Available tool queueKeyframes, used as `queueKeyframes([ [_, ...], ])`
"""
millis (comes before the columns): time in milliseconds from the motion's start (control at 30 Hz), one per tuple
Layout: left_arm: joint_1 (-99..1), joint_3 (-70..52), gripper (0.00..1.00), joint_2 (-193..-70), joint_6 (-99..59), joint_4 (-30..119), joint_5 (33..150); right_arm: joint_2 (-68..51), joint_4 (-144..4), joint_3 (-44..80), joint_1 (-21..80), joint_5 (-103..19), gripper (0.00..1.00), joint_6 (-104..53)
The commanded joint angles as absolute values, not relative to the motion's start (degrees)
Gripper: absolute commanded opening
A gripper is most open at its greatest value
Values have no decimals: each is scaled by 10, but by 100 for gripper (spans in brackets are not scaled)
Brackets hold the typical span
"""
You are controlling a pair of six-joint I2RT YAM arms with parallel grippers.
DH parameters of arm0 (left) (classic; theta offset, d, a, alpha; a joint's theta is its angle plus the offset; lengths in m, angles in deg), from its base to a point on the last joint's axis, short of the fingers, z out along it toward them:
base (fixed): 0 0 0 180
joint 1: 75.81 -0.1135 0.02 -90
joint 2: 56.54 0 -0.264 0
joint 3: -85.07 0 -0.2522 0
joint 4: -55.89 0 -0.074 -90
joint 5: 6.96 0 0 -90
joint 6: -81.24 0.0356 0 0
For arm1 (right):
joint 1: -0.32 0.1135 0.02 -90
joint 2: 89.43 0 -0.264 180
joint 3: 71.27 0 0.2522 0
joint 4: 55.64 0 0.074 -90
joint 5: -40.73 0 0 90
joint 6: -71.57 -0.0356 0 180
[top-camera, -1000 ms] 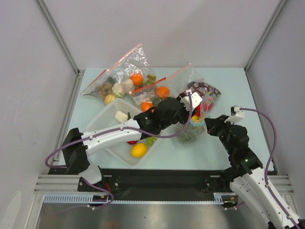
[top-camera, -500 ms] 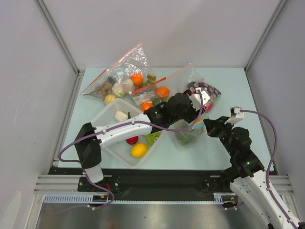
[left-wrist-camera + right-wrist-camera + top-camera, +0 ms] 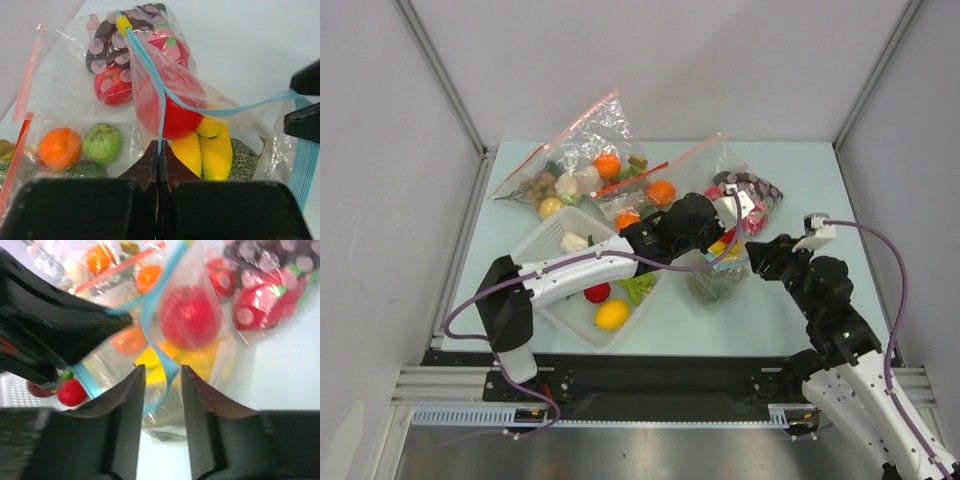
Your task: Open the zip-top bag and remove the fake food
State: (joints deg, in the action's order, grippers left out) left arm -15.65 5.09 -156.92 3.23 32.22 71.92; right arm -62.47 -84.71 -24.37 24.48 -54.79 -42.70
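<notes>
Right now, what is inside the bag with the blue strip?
The bag holds a red round fruit, yellow banana and netted melon; the left hand covers anything lower.

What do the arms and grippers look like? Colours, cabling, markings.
Both the left arm and right arm: white links, black joint housings, a lilac cable looping along each, a small white module at the wrist. The left gripper and right gripper: plain black tapered fingers. No markings readable.

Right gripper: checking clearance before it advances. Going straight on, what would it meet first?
Likely the blue zip strip of the zip-top bag, lying between the open fingers of the right gripper; behind it, the red fruit. Depth unclear.
</notes>
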Motion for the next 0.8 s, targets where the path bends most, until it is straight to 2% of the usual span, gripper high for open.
queueKeyframes([
  [0,-160,57,0,-1538,20,333,744,-588,-815,-181,244,-524,42,-383],
  [33,-160,58,0,-1536,20,332,747,-578,-807,-167,245,-514,46,-381],
  [167,-160,52,0,-1527,16,333,753,-528,-778,-143,245,-466,50,-377],
  [300,-160,50,0,-1523,16,333,751,-476,-777,-130,244,-454,51,-382],
  [567,-160,47,0,-1518,14,336,751,-467,-816,-139,244,-493,49,-384],
  [600,-160,46,0,-1516,14,338,750,-465,-821,-142,244,-510,44,-384],
  [633,-160,45,0,-1516,13,339,747,-461,-824,-144,244,-529,32,-383],
  [700,-160,42,0,-1517,13,340,723,-457,-838,-143,243,-547,17,-381],
  [733,-161,42,0,-1517,12,338,713,-457,-842,-143,240,-558,2,-382],
  [767,-164,42,0,-1519,9,338,705,-464,-849,-144,240,-579,0,-381],
])
